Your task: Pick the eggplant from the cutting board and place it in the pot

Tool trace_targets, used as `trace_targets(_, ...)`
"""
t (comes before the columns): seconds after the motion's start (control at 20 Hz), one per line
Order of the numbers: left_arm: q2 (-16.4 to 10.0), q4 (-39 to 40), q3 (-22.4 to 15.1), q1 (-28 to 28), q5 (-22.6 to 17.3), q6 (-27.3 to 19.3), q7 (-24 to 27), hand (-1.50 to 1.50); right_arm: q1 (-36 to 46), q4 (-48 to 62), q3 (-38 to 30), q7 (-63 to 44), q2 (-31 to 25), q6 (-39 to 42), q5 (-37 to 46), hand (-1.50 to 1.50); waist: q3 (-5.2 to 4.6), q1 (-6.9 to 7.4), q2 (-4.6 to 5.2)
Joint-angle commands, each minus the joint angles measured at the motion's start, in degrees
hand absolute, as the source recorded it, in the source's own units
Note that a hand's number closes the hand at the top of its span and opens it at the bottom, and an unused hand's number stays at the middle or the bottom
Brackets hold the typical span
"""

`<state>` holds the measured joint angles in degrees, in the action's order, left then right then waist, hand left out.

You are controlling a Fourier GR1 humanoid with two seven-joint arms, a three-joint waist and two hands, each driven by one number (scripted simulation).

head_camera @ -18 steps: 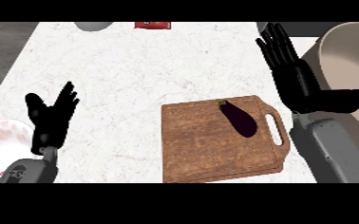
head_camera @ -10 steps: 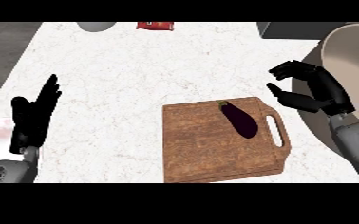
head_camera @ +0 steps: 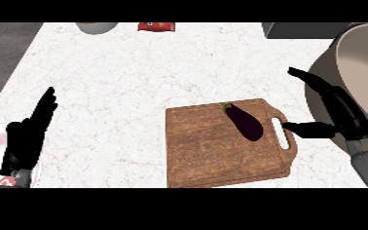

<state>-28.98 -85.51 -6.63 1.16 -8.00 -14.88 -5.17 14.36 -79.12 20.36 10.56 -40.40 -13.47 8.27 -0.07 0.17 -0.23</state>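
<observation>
While the eggplant lies untouched, the scene reads from the left hand across to the pot:

Left hand [head_camera: 25,136]: at the view's left edge, fingers straight, together and pointing up. It is resting and holds nothing, which keeps it clear of the work on the other side.
Grey bowl [head_camera: 97,27] and red packet [head_camera: 156,26]: at the far edge of the counter [head_camera: 137,78], well beyond both hands and no part of this job.
Cutting board [head_camera: 205,151]: just left of the right hand, with its handle slot [head_camera: 285,134] on the side nearest that hand.
Eggplant [head_camera: 244,122]: lying flat and slanted on the board's far right part, stem end away. It is just left of the right thumb, near it but not touching.
Right hand [head_camera: 341,112]: over the counter beside the board's handle, thumb and fingers spread wide with nothing between them. The opening faces the eggplant, so I judge this a reach before the grasp.
Pot [head_camera: 359,48]: just right of and beyond the right hand, so the carry should be short.
Stage: the pick has not begun.
</observation>
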Motion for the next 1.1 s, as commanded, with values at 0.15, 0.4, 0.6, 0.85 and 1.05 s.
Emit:
trace_targets(0.15, -1.10, -1.58, 2.36, -1.43, -1.06, 2.72, -1.59, 0.00, 7.38, -6.28, 4.44, -17.27, -2.82, 12.25, 4.63, -1.50, 0.00, 0.33, 0.16)
trace_targets(0.4, 1.59, -0.65, 0.40, 0.73, 1.90, 1.03, 1.29, 0.00, 18.24, -7.61, 7.74, -31.67, 0.16, 24.47, 3.94, -1.50, -0.04, 0.92, 0.20)
trace_targets(0.6, 1.63, -0.93, -0.18, -2.26, 2.83, 0.34, -2.38, 0.00, 22.86, -3.92, 14.21, -38.96, 2.77, 33.38, 6.35, -1.50, -0.05, 1.21, 0.37)
trace_targets(0.85, 1.75, -1.95, 0.41, -1.45, 2.06, 1.41, -2.34, 0.00, 27.60, 3.41, 17.42, -45.59, 7.30, 45.45, 4.16, -1.50, -0.01, 1.38, 0.34)
trace_targets(1.05, 3.24, 1.58, 1.04, -0.89, 3.21, 1.55, -0.01, 0.00, 29.28, 6.30, 16.78, -52.35, 14.54, 49.15, 3.65, -1.50, 0.02, 0.42, 0.28)
